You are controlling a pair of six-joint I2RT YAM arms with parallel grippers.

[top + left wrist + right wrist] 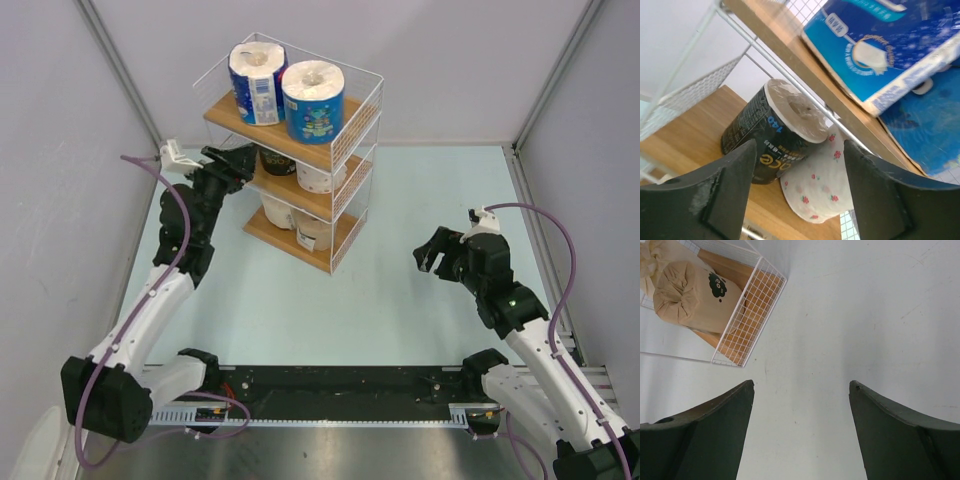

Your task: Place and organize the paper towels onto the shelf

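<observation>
One splayed left hand (240, 158) at shelf (270, 135) edge

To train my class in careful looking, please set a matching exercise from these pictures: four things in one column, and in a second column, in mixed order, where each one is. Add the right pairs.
Column 1
1. dark-wrapped roll
2. tan-brown roll
3. blue-wrapped roll nearer the right arm
4. right gripper

Column 2
A. bottom board of the shelf
B. over the bare table, fingers apart
C. top board
D. middle board

Pairs: 1-D, 2-A, 3-C, 4-B
</observation>
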